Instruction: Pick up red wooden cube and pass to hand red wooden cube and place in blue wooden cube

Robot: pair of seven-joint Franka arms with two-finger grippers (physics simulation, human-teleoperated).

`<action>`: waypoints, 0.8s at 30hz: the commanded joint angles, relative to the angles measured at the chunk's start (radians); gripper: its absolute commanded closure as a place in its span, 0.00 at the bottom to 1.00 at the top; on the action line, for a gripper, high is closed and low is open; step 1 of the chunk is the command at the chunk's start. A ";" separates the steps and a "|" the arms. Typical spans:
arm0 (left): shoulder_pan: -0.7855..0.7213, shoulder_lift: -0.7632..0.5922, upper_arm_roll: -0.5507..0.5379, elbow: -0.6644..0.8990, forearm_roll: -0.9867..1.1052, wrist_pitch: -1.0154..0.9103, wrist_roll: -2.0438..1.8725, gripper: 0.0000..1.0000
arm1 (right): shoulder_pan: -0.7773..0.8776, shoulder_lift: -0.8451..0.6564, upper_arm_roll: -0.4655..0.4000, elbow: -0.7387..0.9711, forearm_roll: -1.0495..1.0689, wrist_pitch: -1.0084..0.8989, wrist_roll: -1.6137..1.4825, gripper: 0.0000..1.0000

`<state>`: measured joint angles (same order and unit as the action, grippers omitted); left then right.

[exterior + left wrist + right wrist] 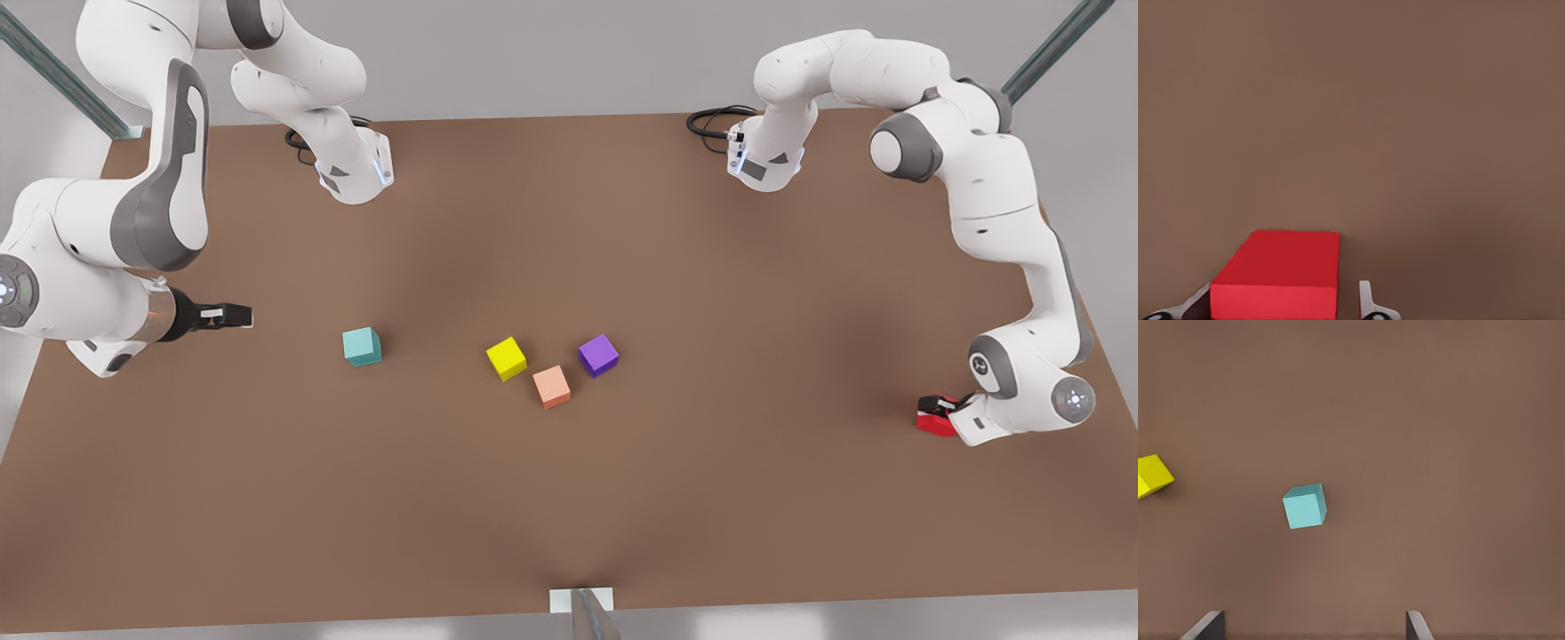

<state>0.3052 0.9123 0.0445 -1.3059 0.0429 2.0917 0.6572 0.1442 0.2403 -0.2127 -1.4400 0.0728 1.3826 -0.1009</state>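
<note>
Red marks your starting point: the red wooden cube (1275, 277) sits on the brown table (569, 498) at the front view's right, near that edge. The left gripper (938, 411) is down over it, one finger (1368, 303) just beside one face and the other finger on the opposite side (a thin strip of table shows between that finger and the cube, so you cannot tell whether the jaws have closed on it).

Farther along the table, near the centre, you see three cubes grouped close but apart: the salmon cube (552, 387) nearest the front edge, the yellow cube (506, 358) and the purple cube (598, 355) just behind it.

Farther toward the front view's left, the blue wooden cube (362, 347) stands alone on the bare surface, well apart from the red one. In the right wrist view it (1305, 506) lies ahead of the fingertips, with the yellow cube (1153, 475) off to one side.

The right gripper (238, 314) hangs above the table beyond the blue cube, near the front view's left edge, its fingers (1208, 627) spread wide and holding nothing.
</note>
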 commanded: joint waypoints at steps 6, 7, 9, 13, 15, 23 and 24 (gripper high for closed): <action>0.000 0.013 0.000 0.000 -0.006 0.037 -0.113 0.00 | 0.000 -0.001 0.000 0.000 0.002 -0.002 0.001 0.00; 0.000 0.014 0.000 0.000 -0.008 0.041 -0.114 0.00 | 0.000 0.001 0.000 0.000 0.002 -0.002 0.001 0.00; 0.000 0.017 0.000 0.000 -0.008 0.056 -0.113 0.04 | 0.000 0.001 0.001 0.000 0.002 -0.002 0.001 0.00; 0.000 0.023 0.000 0.000 -0.009 0.057 -0.113 0.26 | 0.000 0.001 0.003 0.000 0.002 -0.002 0.001 0.00; 0.000 0.016 -0.001 0.000 -0.032 0.054 -0.133 0.30 | 0.000 0.001 0.003 0.000 0.002 -0.002 0.001 0.00; 0.005 -0.058 -0.271 0.024 -0.563 -0.424 -0.544 0.47 | 0.048 0.040 0.006 0.004 0.028 -0.002 0.001 0.00; -0.006 -0.047 -0.386 0.022 -0.568 -0.429 -0.605 0.47 | 0.048 0.077 0.006 0.023 0.131 0.000 -0.072 0.00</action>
<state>0.2976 0.8704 -0.2777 -1.2842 -0.3513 1.9111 0.4715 0.1857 0.3143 -0.2097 -1.4207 0.1377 1.3806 -0.1079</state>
